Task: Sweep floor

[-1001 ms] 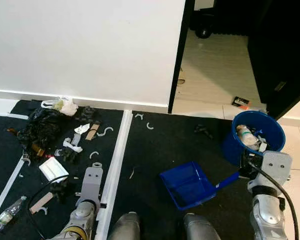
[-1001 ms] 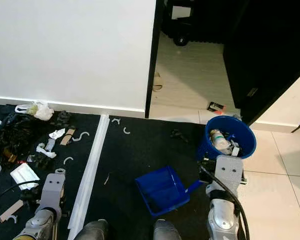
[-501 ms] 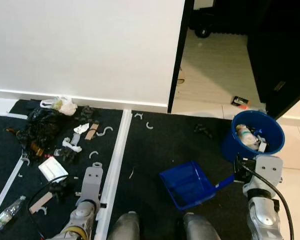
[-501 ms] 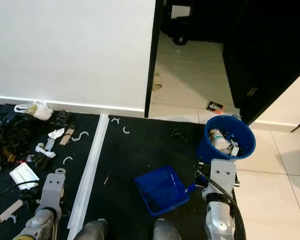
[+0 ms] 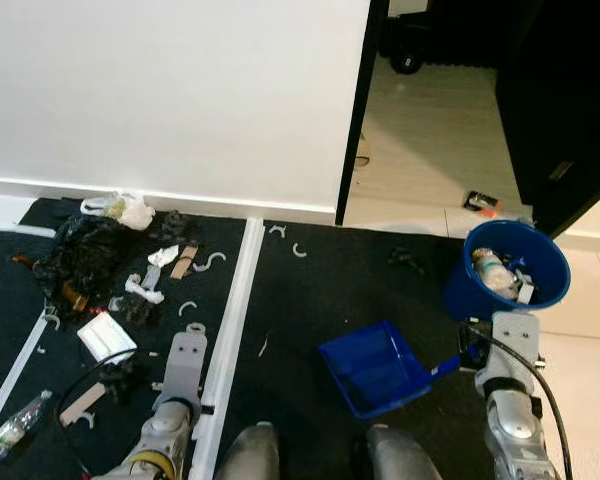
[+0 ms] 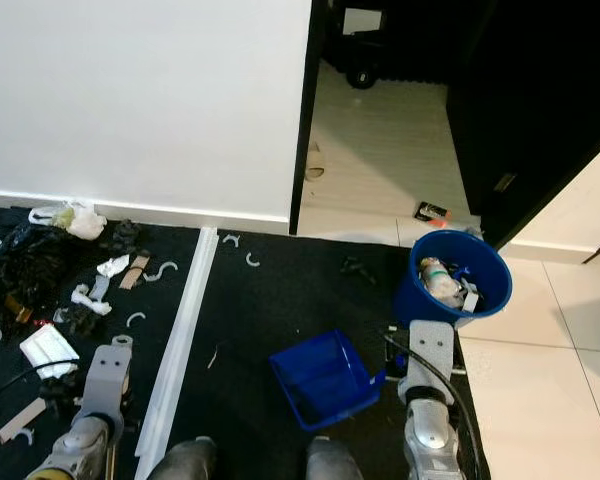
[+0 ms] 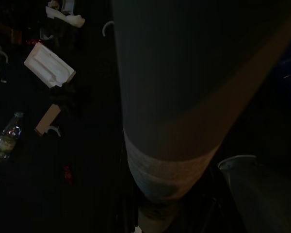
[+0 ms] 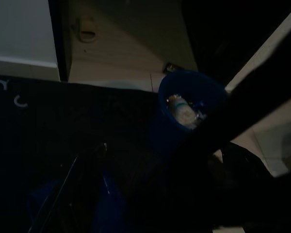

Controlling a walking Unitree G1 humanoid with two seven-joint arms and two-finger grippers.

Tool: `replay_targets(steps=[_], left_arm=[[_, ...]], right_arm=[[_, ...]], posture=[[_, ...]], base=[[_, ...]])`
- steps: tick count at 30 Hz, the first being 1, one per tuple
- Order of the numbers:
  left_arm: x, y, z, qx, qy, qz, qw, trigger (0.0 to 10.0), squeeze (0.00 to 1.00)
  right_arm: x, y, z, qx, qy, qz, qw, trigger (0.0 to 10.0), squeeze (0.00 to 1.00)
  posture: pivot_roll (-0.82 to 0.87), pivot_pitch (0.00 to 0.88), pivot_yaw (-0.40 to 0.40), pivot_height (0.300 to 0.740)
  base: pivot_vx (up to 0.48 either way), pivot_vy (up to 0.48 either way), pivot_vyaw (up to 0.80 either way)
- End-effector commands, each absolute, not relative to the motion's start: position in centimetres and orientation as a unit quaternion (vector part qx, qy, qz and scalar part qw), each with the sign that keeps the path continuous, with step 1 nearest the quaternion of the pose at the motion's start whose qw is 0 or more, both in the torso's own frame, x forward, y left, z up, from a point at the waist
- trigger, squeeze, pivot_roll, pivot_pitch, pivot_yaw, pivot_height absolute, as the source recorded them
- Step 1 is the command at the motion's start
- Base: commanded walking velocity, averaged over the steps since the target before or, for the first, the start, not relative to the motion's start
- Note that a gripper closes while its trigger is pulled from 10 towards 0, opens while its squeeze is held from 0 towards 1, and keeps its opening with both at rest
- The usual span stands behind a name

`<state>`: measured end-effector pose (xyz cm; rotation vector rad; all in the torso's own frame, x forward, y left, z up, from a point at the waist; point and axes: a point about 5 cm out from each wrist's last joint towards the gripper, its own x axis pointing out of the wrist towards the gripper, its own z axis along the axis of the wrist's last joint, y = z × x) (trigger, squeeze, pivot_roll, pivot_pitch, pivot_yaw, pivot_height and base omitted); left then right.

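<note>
blue dustpan (image 5: pixel 375 368) touching right pincer (image 5: pixel 467 350)

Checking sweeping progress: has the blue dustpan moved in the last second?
No: the blue dustpan has stayed in place on the mat; only the right arm has moved, toward the robot's left.

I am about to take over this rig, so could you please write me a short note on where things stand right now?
Right tool: at the handle end of the blue dustpan; the fingers are hidden, so its grip cannot be told.
Left tool: low over the black mat, near the white strip; grip cannot be told.
Blue bucket: stands to the robot's right, at the mat's edge, already holding some rubbish.
Dustpan: rests on the mat and looks empty.
Left to do: the litter pile by the wall on the robot's left, a plastic bottle, and white curved scraps near the doorway.
</note>
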<state>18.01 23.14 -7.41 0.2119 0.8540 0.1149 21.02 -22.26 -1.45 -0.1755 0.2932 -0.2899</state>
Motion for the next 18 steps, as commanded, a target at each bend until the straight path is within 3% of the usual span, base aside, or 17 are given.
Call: replay_targets(steps=[1, 11, 12, 13, 14, 18], left_arm=[[17.6, 22.7, -7.8, 0.103, 0.423, 0.05, 0.899, 10.0, 0.0], [18.4, 23.4, -7.1, 0.113, 0.408, 0.058, 0.904, 10.0, 0.0], [18.6, 23.7, -6.9, 0.117, 0.402, 0.06, 0.906, 10.0, 0.0], [18.8, 23.8, -6.8, 0.12, 0.398, 0.061, 0.907, 10.0, 0.0], [18.9, 23.7, -6.7, 0.121, 0.394, 0.06, 0.909, 10.0, 0.0], [19.0, 23.6, -6.7, 0.119, 0.392, 0.059, 0.91, 10.0, 0.0]], right_arm=[[20.9, -22.8, -1.8, -0.08, 0.151, -0.163, 0.972, 10.0, 0.0], [21.5, -21.8, -2.0, -0.076, 0.136, -0.139, 0.978, 10.0, 0.0], [21.5, -21.8, -1.9, -0.077, 0.134, -0.138, 0.978, 8.9, 0.0], [21.6, -21.7, -1.9, -0.079, 0.132, -0.136, 0.979, 5.0, 0.0], [21.7, -21.7, -1.8, -0.085, 0.126, -0.133, 0.979, 0.0, 0.0], [21.7, -21.6, -1.8, -0.091, 0.12, -0.129, 0.98, 0.0, 0.0]], posture=[[0.09, 0.062, -0.035, 0.74], [0.09, 0.058, -0.033, 0.74], [0.09, 0.059, -0.032, 0.74], [0.09, 0.059, -0.032, 0.74], [0.09, 0.059, -0.03, 0.74], [0.09, 0.061, -0.03, 0.74]], base=[[0.0, 0.0, 0.0], [0.0, 0.0, 0.0], [0.0, 0.0, 0.0], [0.0, 0.0, 0.0], [0.0, 0.0, 0.0], [0.0, 0.0, 0.0]])
